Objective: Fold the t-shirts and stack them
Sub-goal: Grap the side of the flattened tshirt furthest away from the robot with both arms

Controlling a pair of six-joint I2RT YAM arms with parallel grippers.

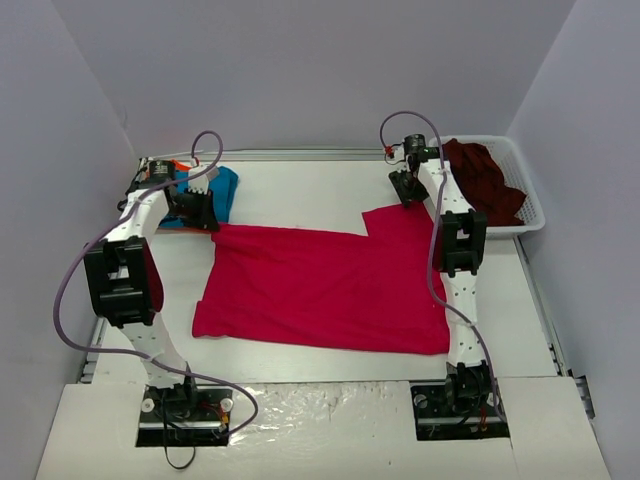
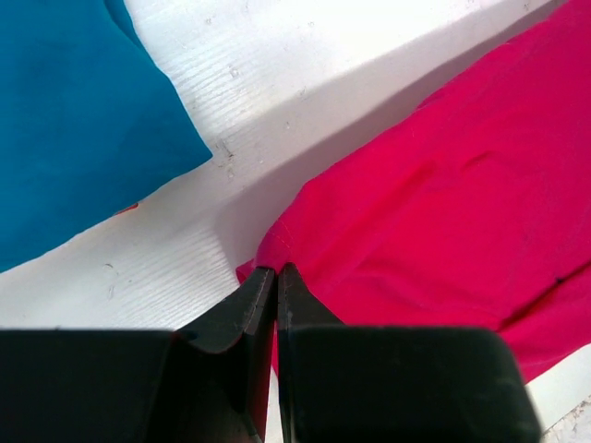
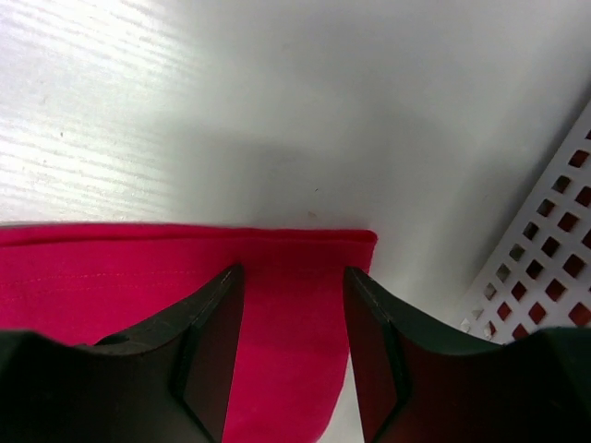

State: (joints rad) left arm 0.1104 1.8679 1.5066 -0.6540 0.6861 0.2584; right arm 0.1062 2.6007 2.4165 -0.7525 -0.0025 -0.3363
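**Location.** The crimson-pink t-shirt (image 1: 320, 285) lies spread nearly flat on the desk (image 1: 300, 185), between the two arms. One flap reaches toward the far right. A blue t-shirt (image 1: 226, 188) sits folded at the far left, just beside the pink one's far-left corner. A dark maroon t-shirt (image 1: 485, 180) is heaped in the white mesh basket (image 1: 531, 205) at the far right.

**Tools.** The left tool (image 2: 270, 272) is closed tight, its tips on the shirt's far-left corner. We cannot tell whether any cloth is caught between them. The right tool (image 3: 294, 277) stands partly open, its jaws either side of the far-right corner with the hemmed edge running between them. It has hold of nothing.

**Handling, in our judgement.**
- The cloth is light, thin and limp. It will sag and drape from any held point and will not keep its shape when lifted.
- It should slide easily on the smooth desk, so a one-sided pull would skew it.
- It is not fragile.

**Where to take hold.** The two far corners are best, pinched through the stitched hem, where the doubled cloth gives the firmest bite. Both should be lifted evenly.
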